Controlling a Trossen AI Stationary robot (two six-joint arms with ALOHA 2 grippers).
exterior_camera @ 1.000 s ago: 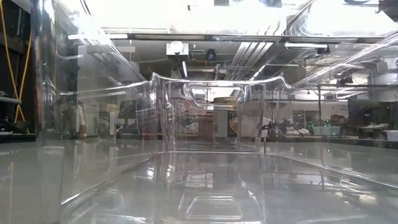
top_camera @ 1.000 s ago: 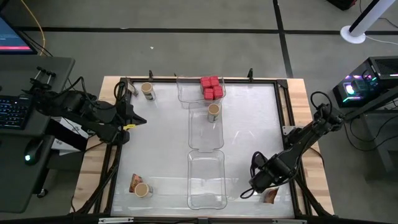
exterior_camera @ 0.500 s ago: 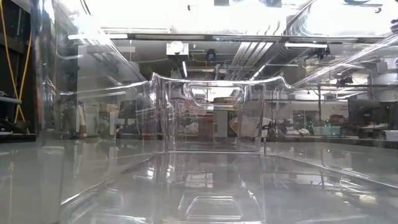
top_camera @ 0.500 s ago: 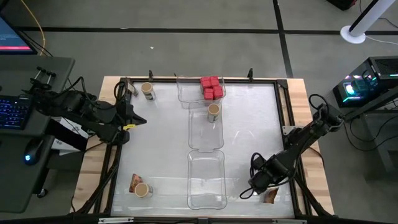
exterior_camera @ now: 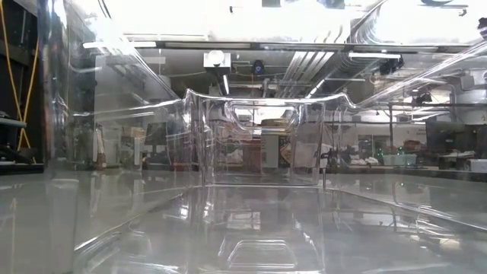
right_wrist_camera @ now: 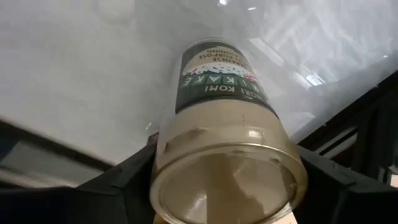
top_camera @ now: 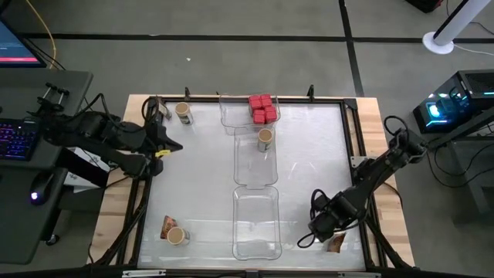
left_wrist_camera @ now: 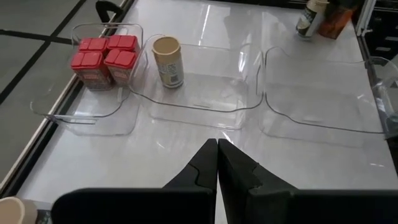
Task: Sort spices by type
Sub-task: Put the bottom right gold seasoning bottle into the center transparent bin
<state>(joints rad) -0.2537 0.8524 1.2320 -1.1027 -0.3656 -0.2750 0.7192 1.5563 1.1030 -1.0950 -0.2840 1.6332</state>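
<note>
My right gripper (top_camera: 310,236) is low over the table's near right, beside a brown-orange packet (top_camera: 336,244). A round jar (right_wrist_camera: 221,124) with a tan top (right_wrist_camera: 227,186) fills its wrist view; the gripper hides it from above. Red boxes (top_camera: 262,108) fill the right part of the far clear tray (top_camera: 231,122). One jar (top_camera: 265,139) stands in the middle tray (top_camera: 247,174). Another jar (top_camera: 183,113) stands at the far left. A third jar (top_camera: 177,235) stands with a packet (top_camera: 167,226) at the near left. My left gripper (top_camera: 164,150) hangs shut above the table's left edge, holding nothing. My right gripper has the jar's upper wall (right_wrist_camera: 166,146), just under the tan top, between its two fingers (right_wrist_camera: 124,180), one on either side. The fingers come from above, pointing steeply down. The jar stands with its base on the table and its top toward the wrist.
Three clear trays lie in a row down the table's middle; the near one (top_camera: 256,224) lies left of my right gripper. The low view looks through the tray walls (exterior_camera: 251,190). A dark frame (top_camera: 363,232) borders the table close to the right arm.
</note>
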